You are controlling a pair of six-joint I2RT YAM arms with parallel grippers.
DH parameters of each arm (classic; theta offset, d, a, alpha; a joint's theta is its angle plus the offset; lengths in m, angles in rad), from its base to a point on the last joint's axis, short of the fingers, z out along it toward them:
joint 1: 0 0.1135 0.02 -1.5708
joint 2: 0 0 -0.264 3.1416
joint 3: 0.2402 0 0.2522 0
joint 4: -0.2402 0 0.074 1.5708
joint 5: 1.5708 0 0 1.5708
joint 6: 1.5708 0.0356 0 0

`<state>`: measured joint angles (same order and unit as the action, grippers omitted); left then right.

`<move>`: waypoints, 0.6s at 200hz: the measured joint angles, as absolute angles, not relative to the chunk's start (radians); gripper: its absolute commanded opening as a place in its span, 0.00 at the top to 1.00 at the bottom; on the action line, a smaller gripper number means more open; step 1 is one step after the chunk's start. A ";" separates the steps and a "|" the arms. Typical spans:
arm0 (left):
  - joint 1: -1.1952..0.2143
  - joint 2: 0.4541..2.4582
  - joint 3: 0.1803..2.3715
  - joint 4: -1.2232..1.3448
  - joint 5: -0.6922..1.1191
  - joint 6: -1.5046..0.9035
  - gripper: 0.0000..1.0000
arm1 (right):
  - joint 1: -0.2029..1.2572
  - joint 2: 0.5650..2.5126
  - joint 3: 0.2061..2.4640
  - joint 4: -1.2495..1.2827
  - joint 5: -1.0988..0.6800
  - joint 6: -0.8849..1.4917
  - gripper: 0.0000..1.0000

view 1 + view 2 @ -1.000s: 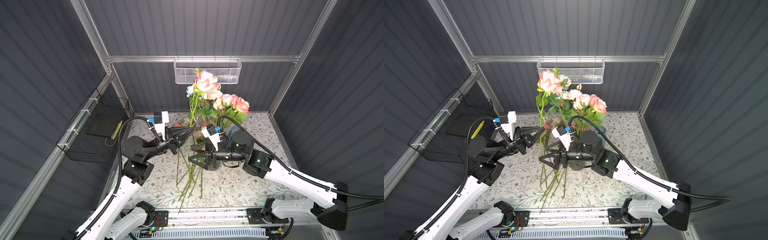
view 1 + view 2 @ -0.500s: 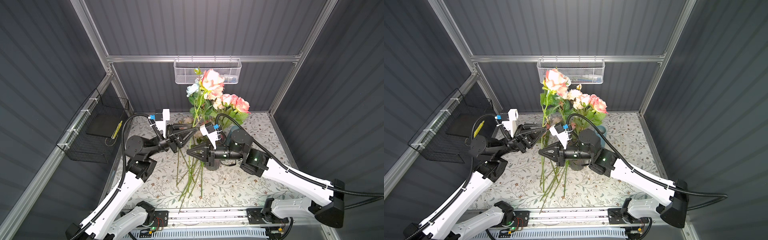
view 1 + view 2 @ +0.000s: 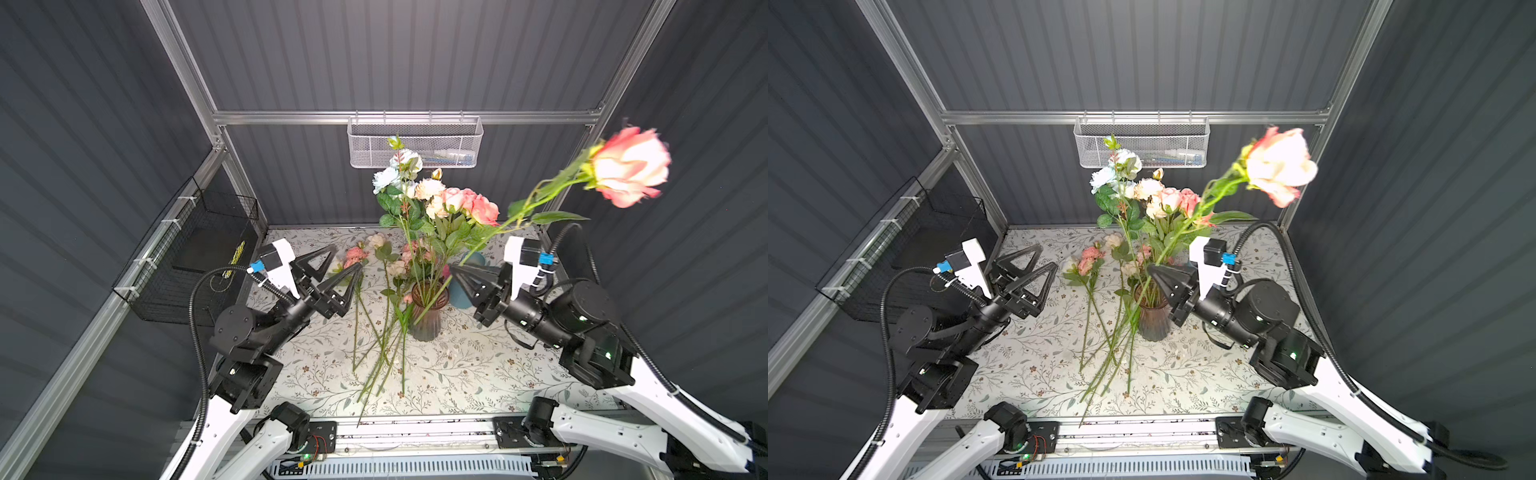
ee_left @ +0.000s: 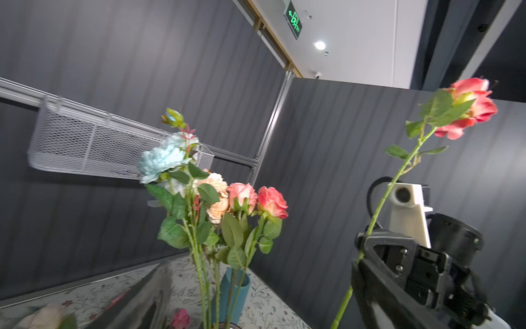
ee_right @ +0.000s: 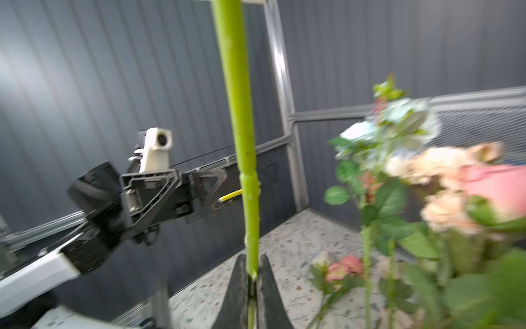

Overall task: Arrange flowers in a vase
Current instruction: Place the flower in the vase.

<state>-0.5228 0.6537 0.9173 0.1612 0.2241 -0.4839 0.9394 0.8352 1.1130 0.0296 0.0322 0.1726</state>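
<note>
Watching right pincer (image 3: 451, 269) pinching pink rose (image 3: 627, 172) low on stem, jaws pressed tight on it. Bloom leaning high, up and back past pincer's wrist. Stem end dangling below tips, beside dark glass vase (image 3: 426, 322), seemingly not in yet. Left pincer (image 3: 345, 257) spread wide, empty, well apart from rose. Bunch of flowers (image 3: 432, 195) standing in vase just beyond right pincer's tips: roughly half done, by my reckoning. Loose flowers (image 3: 354, 254) lying on bench (image 3: 498, 374) between both pincers. Remaining: seat this rose, then those.
</note>
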 measured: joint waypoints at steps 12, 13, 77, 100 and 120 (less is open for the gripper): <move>-0.523 0.657 0.905 0.129 0.192 -0.473 0.00 | 0.916 0.841 1.107 0.036 0.092 0.131 1.00; -0.523 0.657 0.903 0.124 0.189 -0.472 0.00 | 0.915 0.841 1.107 0.036 0.095 0.129 1.00; -0.523 0.682 0.810 -0.012 0.109 -0.462 0.00 | 0.780 0.998 1.018 0.113 0.167 0.048 1.00; -0.523 0.682 0.795 -0.027 0.100 -0.463 0.00 | 0.772 1.024 0.965 0.151 0.168 0.049 1.00; -0.523 0.683 0.783 -0.030 0.092 -0.463 0.00 | 0.772 1.035 0.899 0.181 0.165 0.070 1.00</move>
<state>-0.5228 0.6827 0.7834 -0.0299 0.0921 -0.4629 0.7719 1.0348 0.8986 0.1806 0.1650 0.0700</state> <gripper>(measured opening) 0.996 0.060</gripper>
